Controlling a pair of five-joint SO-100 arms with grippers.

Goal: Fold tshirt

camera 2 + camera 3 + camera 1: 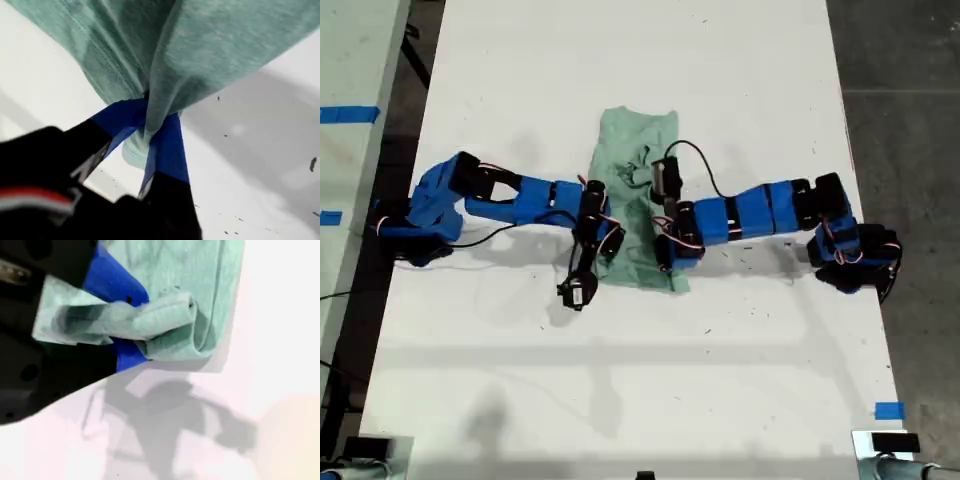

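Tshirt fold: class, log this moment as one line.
tshirt: bunched lengthwise on table | my first hand: shut on tshirt fabric | my second hand: shut on folded tshirt edge | stage: fold underway, unfinished

the tshirt (637, 200) is plain pale mint green, heathered; both arms bright blue and black; the table (740, 90) white.

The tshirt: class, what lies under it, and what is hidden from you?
Under the tshirt is the white table. My first gripper and my second gripper each pinch a fold of cloth. Whatever is beneath the cloth is covered.
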